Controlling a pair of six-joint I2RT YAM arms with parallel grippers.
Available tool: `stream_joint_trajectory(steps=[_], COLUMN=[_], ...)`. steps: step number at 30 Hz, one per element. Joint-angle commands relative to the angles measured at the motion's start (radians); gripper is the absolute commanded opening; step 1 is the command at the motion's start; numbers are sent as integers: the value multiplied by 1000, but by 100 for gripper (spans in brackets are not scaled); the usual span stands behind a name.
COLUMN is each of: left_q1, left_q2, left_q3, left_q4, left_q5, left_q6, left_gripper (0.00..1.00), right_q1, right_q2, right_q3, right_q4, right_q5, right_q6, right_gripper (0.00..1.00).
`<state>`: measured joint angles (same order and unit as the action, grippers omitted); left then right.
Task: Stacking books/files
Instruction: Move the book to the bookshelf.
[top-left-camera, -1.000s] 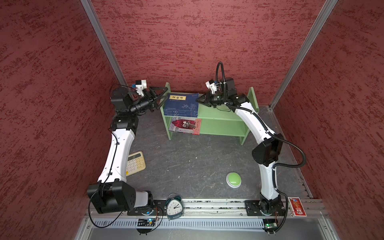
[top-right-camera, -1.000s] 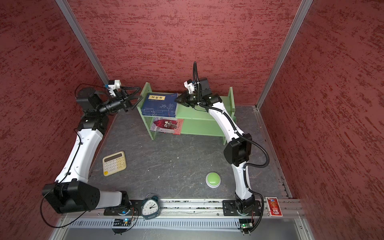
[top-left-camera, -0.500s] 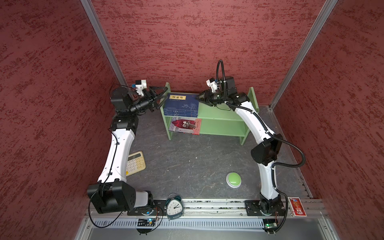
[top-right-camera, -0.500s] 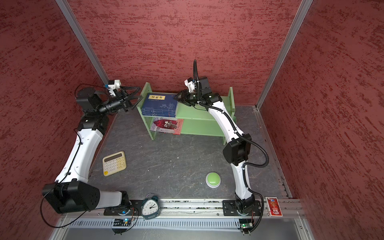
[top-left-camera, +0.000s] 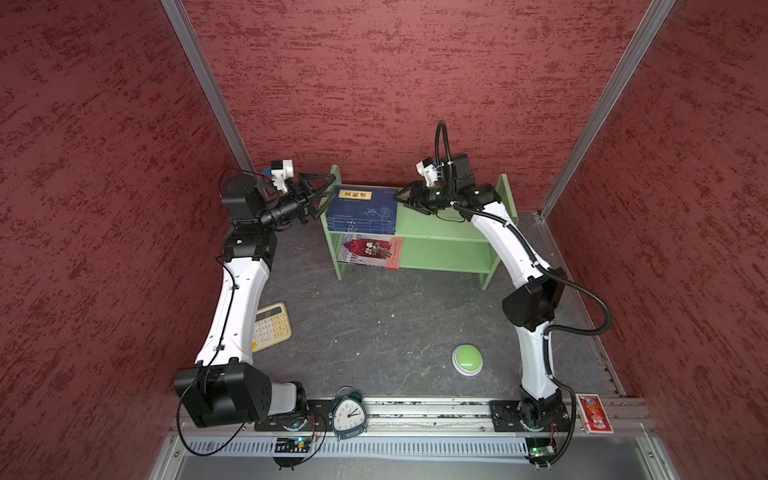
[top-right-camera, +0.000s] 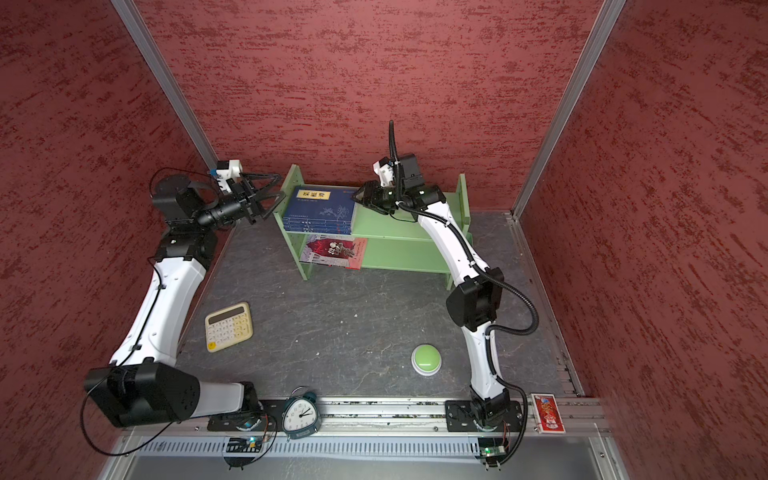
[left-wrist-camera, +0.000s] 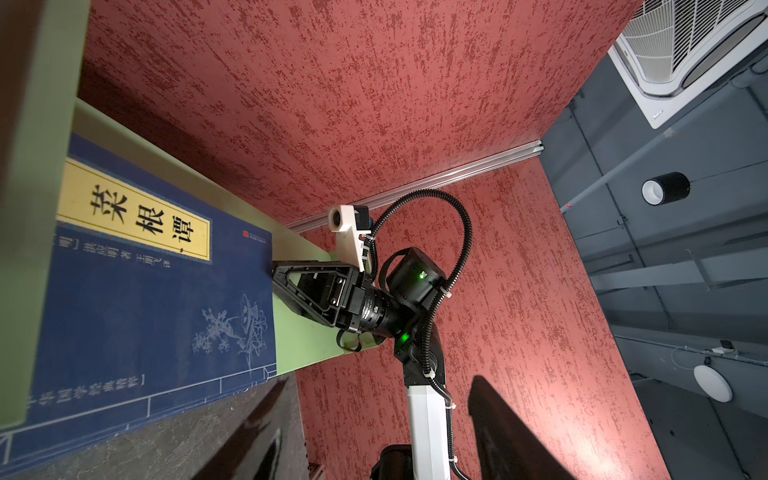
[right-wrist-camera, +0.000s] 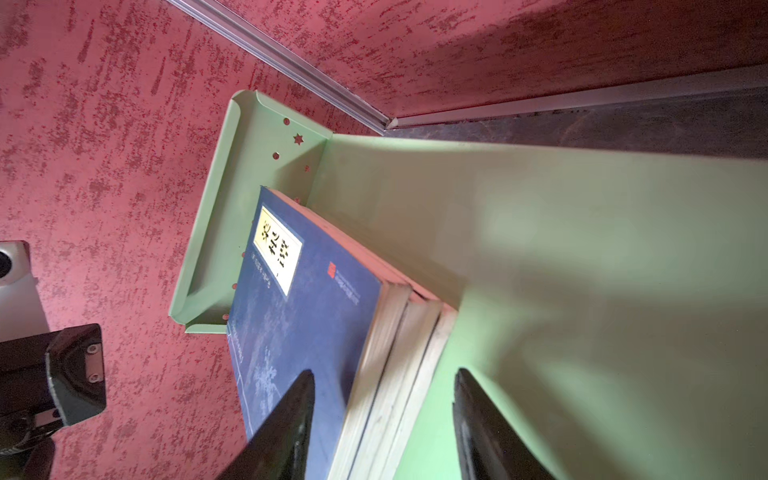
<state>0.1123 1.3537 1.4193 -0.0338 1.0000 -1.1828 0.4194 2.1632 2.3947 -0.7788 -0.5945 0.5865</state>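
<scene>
Right claw (top-left-camera: 402, 198) now parted at navy stack (top-left-camera: 362, 208) edge, left claw (top-left-camera: 326, 196) wide beside shelf (top-left-camera: 440, 222) end

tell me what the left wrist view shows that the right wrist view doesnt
Only the left wrist: the right arm, its jaws open at the edge of the top navy book, and a ceiling vent. Only the right wrist: the stack's page edges and a star cutout in the end panel of the green shelf. Both: that book's yellow label and the shelf.
</scene>
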Motion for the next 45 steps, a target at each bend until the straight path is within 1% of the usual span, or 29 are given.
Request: stream_joint_trajectory(steps=[1, 3, 4, 9, 11, 12, 14, 16, 20, 21, 22, 23, 25, 26, 28, 29, 32, 36, 40, 43, 45], left_q1=[22, 36, 46, 74, 78, 78, 85, 92, 98, 101, 101, 101, 102, 101, 98, 96, 87, 58, 5, -46, -71], left_q2=[-35, -49, -57, -115, -142, -151, -170, -184, -188, -186, -183, -180, -171, -167, -160, -157, -149, -126, -97, -68, -46], left_q3=[-27, -53, -68, -152, -188, -204, -251, -307, -404, -420, -435, -448, -467, -474, -488, -496, -521, -554, -576, -578, -574], left_q4=[-70, -119, -147, -187, -216, -232, -257, -264, -273, -272, -275, -271, -253, -248, -239, -245, -267, -331, -363, -375, -376], left_q5=[22, 36, 38, 39, 32, 31, 32, 34, 34, 32, 24, 20, 19, 16, 15, 11, 17, 11, 12, 12, 8], left_q6=[70, 111, 132, 205, 252, 274, 311, 319, 344, 353, 362, 366, 371, 371, 377, 384, 431, 520, 605, 668, 681], left_gripper=[68, 68, 68, 69, 71, 71, 73, 73, 73, 73, 73, 73, 73, 73, 73, 73, 73, 73, 73, 73, 73], right_q1=[16, 36, 42, 62, 84, 91, 120, 166, 277, 301, 325, 345, 362, 366, 370, 374, 381, 380, 380, 372, 366], right_q2=[-128, -222, -278, -562, -684, -732, -835, -913, -1009, -1013, -1013, -1014, -1010, -994, -946, -914, -818, -701, -596, -546, -508], right_q3=[-10, -109, -181, -540, -716, -789, -948, -1081, -1309, -1347, -1390, -1446, -1582, -1645, -1727, -1746, -1750, -1712, -1696, -1685, -1653], right_q4=[-46, -29, 8, 175, 255, 292, 361, 409, 506, 519, 542, 598, 789, 896, 1055, 1105, 1213, 1282, 1367, 1429, 1446], right_q5=[92, 150, 161, 197, 187, 167, 143, 133, 178, 201, 232, 255, 249, 246, 248, 255, 258, 265, 281, 299, 291], right_q6=[-88, -132, -140, -128, -127, -120, -122, -146, -151, -151, -144, -114, -5, 54, 140, 167, 221, 280, 347, 391, 394], right_gripper=[54, 54, 54, 51, 49, 47, 38, 36, 27, 26, 23, 22, 21, 18, 16, 15, 15, 13, 9, 9, 9])
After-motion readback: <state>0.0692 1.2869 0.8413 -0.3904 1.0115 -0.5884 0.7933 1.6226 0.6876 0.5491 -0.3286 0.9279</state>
